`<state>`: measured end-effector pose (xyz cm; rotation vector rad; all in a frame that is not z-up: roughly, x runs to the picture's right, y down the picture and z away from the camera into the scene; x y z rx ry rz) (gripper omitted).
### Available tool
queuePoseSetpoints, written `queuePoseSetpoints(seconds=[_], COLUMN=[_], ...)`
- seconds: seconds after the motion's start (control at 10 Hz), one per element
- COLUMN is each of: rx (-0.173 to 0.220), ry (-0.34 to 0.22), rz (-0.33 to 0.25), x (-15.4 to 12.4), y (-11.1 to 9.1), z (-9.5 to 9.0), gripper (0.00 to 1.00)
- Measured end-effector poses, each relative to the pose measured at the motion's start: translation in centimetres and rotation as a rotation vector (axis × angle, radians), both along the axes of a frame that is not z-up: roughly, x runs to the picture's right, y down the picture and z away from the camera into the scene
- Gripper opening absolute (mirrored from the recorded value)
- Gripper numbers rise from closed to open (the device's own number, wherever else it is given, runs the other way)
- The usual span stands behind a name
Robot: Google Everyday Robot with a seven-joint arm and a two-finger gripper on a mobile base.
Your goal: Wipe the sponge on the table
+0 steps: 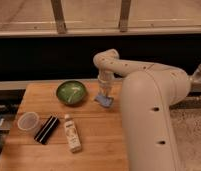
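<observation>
We see the smooth white robot arm [144,95] bend down over the far side of the light-brown wooden table [96,130], which has long plank lines. Its pincer [103,91] points straight down onto the small flat blue sponge [105,101]. The sponge is just to the right of the round green bowl [71,92]. We cannot tell if the pincer is open or closed. Nearer to us lie a clear round cup [28,121], a black bar [46,129] and a white bottle [72,134] on its side.
</observation>
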<state>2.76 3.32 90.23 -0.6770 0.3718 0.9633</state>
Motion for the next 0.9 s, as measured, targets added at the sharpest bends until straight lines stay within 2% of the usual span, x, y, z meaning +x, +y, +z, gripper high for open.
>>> queuePoseSetpoints(seconds=[0.2, 0.4, 0.5, 0.7, 0.9], rx=[-0.004, -0.011, -0.014, -0.040, -0.075], ry=[-0.046, -0.090, -0.107, -0.119, -0.108], rz=[-0.034, -0.080, -0.106, -0.159, -0.173], x=[-3.0, -5.6, -6.5, -7.9, -6.9], y=[-0.5, -0.1, 0.6, 3.5, 6.5], z=[1.8, 1.9, 1.3, -1.2, -3.0], gripper=[0.00, 0.00, 0.00, 0.00, 0.00])
